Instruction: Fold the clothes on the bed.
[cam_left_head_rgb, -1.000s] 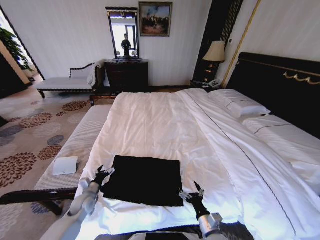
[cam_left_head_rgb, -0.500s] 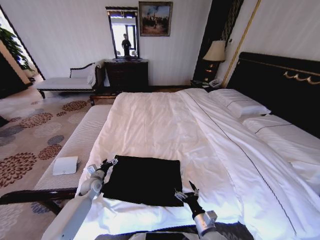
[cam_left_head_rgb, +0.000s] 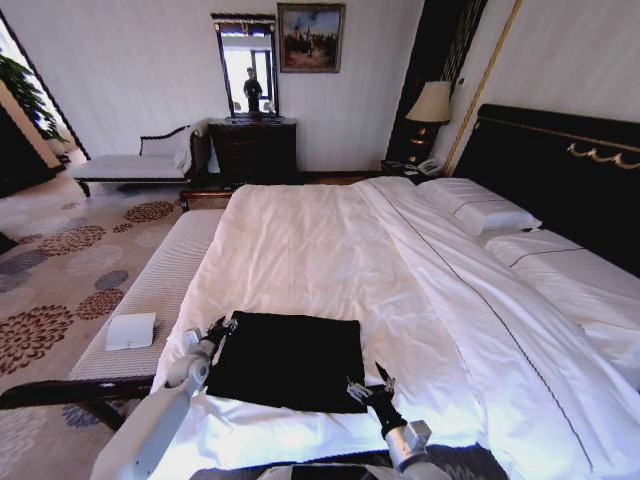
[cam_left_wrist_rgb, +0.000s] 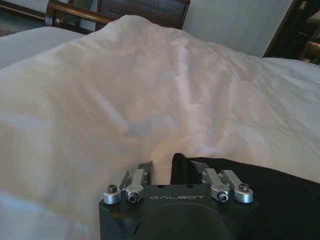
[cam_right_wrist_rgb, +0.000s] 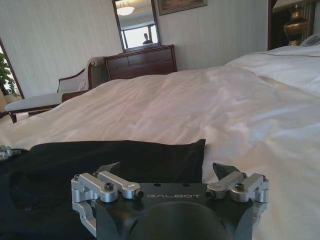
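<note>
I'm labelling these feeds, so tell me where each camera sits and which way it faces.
Head view: high, looking down the white bed; both arms show.
Left wrist view: behind the left tool, facing duvet.
Right wrist view: behind the right tool, facing the dresser wall.
Shared: the black soft-cloth T-shirt.

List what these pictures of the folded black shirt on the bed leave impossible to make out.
- T-shirt: any chest print, not visible in the head view.
- Left gripper: fingertips hidden behind its own body, left wrist view.
- Right gripper: whether it touches cloth.
- Bed: near edge cut off, head view.
</note>
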